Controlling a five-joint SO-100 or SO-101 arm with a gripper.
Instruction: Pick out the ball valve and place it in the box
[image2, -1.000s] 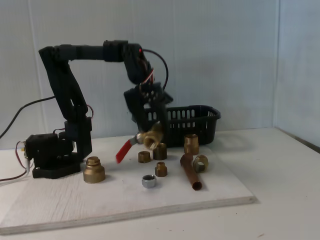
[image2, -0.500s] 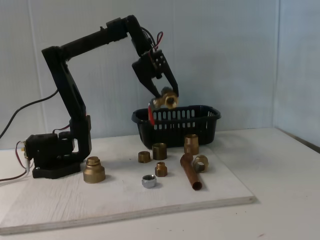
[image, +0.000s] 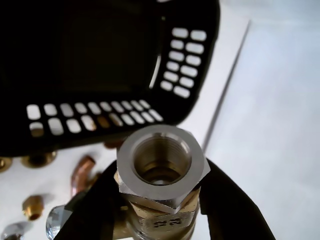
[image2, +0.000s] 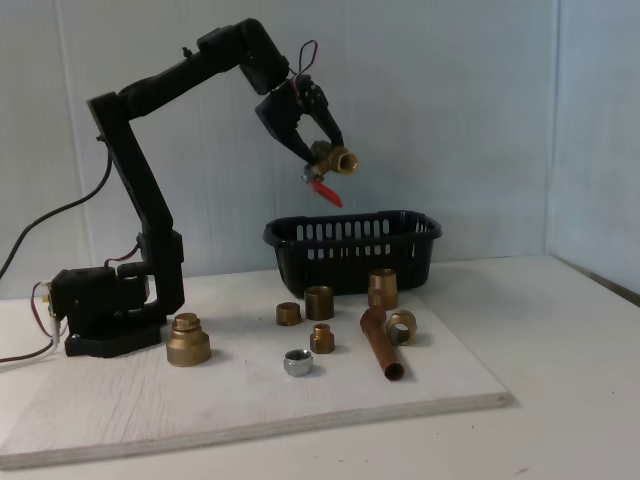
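Along the front half of the white board, as the fixed view shows it, lie the loose fittings: a silver nut nearest the front edge, a copper pipe piece angled toward the front right corner, and a large stepped brass fitting over toward the left side. Just behind these sit a small brass coupling, a brass ring touching the pipe's right side, and then three more brass couplings in a loose row close to the basket. Behind them, near the board's back edge, stands the box, a black slotted basket, upright on the board. At the back left corner the arm's black base sits on the board, and the arm rises and reaches over to the right. Its gripper hangs high in the air, well above the box's left end, its two fingers pinching the ball valve; the brass body points its open end to the right and the red lever handle slants down beneath it. From the wrist view the ball valve fills the lower middle, its threaded hexagonal opening facing the camera between the black fingers, with the box dark below and beyond it.
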